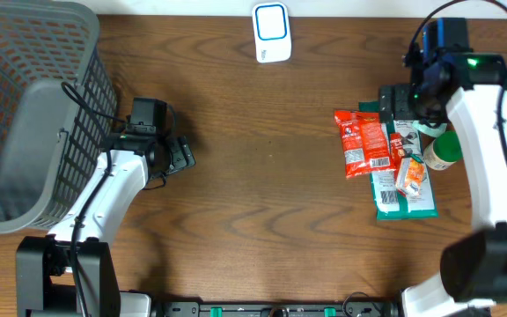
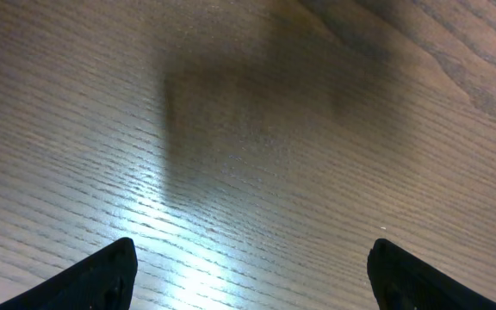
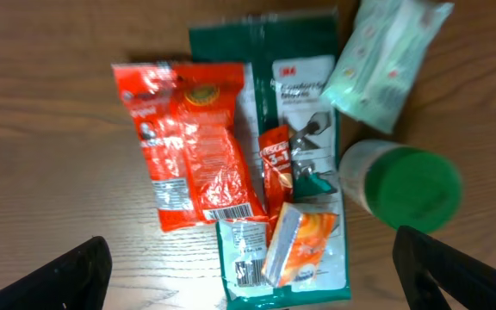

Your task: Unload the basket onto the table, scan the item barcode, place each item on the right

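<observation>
A pile of items lies at the table's right: a red snack bag (image 1: pixel 362 142) (image 3: pixel 192 142), a green flat pack (image 1: pixel 403 198) (image 3: pixel 295 95), a small orange packet (image 1: pixel 409 174) (image 3: pixel 300 245), a mint tissue pack (image 3: pixel 386 60) and a green-capped white bottle (image 1: pixel 441 150) (image 3: pixel 407 185). Barcodes show on the red bag's lower end (image 3: pixel 231 211) and on the green pack (image 3: pixel 248 269). My right gripper (image 1: pixel 396 107) (image 3: pixel 252 275) hovers open above the pile, holding nothing. Over bare wood at the left, my left gripper (image 1: pixel 181 155) (image 2: pixel 252 275) is open and empty. A white-and-blue scanner (image 1: pixel 272 33) stands at the back centre.
A grey mesh basket (image 1: pixel 77 53) takes up the far left, close behind the left arm. The brown wooden table (image 1: pixel 271 176) stretches between the two arms.
</observation>
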Tool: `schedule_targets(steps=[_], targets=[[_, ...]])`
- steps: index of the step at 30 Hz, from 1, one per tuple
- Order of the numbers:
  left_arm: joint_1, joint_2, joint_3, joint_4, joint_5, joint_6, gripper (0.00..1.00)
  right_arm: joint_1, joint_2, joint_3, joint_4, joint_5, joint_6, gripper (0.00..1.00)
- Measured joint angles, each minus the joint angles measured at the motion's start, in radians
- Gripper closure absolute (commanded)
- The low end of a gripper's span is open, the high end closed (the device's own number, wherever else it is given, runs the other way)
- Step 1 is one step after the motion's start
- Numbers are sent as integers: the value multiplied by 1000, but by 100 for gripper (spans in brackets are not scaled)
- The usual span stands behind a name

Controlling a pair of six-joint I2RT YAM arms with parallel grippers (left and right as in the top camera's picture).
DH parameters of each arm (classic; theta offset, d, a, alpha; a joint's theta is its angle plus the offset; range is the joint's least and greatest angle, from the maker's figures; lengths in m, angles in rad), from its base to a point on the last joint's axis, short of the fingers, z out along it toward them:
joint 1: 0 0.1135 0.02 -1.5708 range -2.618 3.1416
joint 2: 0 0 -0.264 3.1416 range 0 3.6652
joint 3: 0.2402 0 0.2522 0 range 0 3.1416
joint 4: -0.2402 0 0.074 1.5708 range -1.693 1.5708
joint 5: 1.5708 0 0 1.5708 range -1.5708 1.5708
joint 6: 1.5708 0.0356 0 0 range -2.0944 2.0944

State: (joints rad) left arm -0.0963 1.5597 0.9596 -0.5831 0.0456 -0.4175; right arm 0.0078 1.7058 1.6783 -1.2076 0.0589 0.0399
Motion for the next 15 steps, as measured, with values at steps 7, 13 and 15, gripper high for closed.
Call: schedule_targets(steps=[7, 13, 15], targets=[[0, 0, 0, 0, 0, 0, 14, 25, -401, 5, 1, -3, 0, 1], [0, 0, 0, 0, 0, 0, 14, 55, -671, 8, 1, -1, -5, 1], [0, 0, 0, 0, 0, 0, 14, 56, -749, 8, 3, 19, -25, 1]])
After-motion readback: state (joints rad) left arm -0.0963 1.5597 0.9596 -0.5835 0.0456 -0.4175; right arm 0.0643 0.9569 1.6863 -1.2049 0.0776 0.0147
